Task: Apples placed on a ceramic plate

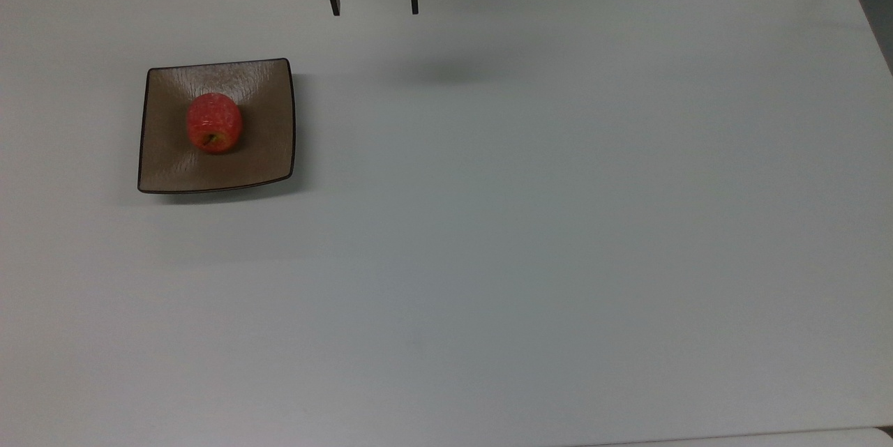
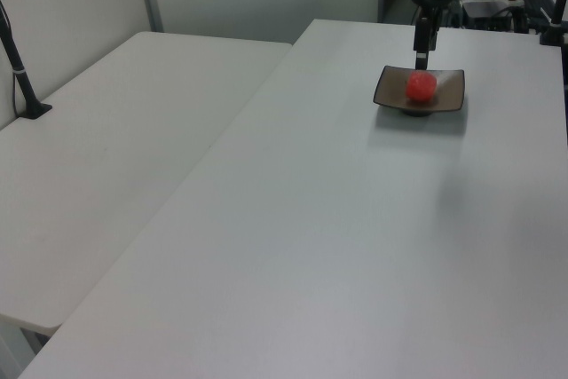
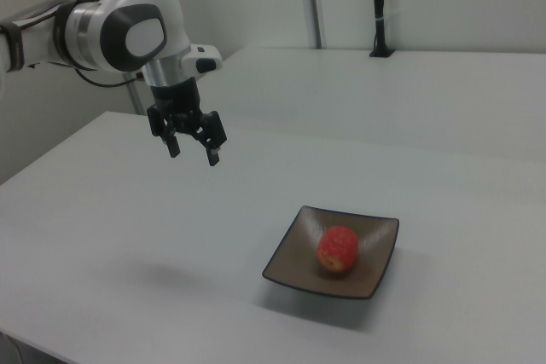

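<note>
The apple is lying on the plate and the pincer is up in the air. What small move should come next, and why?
Probably none toward the fruit: just keep the arm away. The apple already rests inside the ceramic plate, near its middle. The pincer hangs open and empty above the bare table, off to the top view's right of the plate, touching nothing. The placing looks finished.

the apple (image 1: 214, 123) sits on the ceramic plate (image 1: 265, 154), near the plate's middle. the plate rests on the table (image 1: 530, 224), toward the top view's left. the pincer (image 1: 374, 8) hangs above the table, well apart from the plate, toward the top view's upper right of it.
</note>
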You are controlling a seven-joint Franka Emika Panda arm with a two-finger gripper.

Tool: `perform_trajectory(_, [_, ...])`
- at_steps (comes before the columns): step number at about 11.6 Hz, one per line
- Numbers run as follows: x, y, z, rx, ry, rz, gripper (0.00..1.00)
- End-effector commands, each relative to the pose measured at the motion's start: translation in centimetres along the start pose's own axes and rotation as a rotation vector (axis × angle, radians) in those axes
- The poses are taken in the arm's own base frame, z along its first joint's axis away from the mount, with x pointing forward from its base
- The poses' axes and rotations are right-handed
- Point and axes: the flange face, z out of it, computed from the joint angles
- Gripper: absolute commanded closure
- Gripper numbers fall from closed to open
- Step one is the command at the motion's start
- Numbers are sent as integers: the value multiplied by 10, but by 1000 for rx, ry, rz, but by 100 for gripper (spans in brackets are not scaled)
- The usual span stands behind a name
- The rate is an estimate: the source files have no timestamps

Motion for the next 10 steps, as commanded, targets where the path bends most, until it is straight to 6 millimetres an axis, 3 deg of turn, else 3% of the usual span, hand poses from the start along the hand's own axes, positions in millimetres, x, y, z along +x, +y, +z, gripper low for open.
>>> perform_trajectory(1, [1,1,3,6,19,23,0])
perform_trajectory(10, [4,3,7,9,47,41,0])
